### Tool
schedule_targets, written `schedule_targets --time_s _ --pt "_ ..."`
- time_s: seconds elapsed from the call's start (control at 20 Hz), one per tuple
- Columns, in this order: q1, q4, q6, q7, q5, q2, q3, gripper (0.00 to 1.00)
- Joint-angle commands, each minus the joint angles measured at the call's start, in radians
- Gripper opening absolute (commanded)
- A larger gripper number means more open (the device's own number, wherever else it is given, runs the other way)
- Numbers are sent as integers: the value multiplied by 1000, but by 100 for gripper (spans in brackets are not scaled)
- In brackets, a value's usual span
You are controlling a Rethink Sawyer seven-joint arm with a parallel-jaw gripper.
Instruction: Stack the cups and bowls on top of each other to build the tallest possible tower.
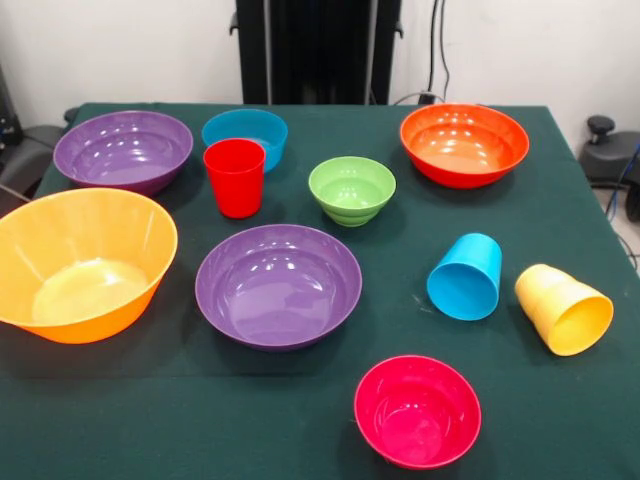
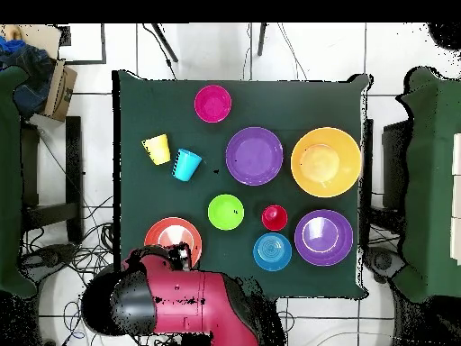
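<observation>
Nothing is stacked. The red cup (image 1: 234,177) stands upright beside the small blue bowl (image 1: 245,135). The sky-blue cup (image 1: 465,277) and the yellow cup (image 1: 565,309) lie on their sides next to each other. Two purple bowls (image 1: 123,150) (image 1: 278,285), the yellow-orange bowl (image 1: 82,262), the orange-red bowl (image 1: 464,144), the green bowl (image 1: 351,189) and the magenta-pink bowl (image 1: 417,410) stand upright and apart. The arm is drawn back. Its dark end, the gripper (image 2: 178,255), shows only in the overhead view, by the orange-red bowl (image 2: 167,234).
The table (image 1: 560,200) has a dark green cloth. The robot's black pedestal (image 1: 318,50) stands at its far side. The pedestal's dark feet show at both sides of the table. The red and black arm (image 2: 194,306) is folded over the base.
</observation>
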Motion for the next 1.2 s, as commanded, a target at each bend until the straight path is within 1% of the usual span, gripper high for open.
schedule_targets --time_s 0.05,0.15,0.35,0.65,0.9,1.2 --pt "14 -68 150 153 -45 42 2 100" --pt "16 -64 133 158 -49 49 -3 100" --pt "-7 -48 57 136 -43 93 17 100" --pt "-29 -26 -30 120 -33 141 40 100" --pt "-33 -20 -60 120 -32 157 45 100" --pt "-34 -2 -124 126 -32 185 46 100"
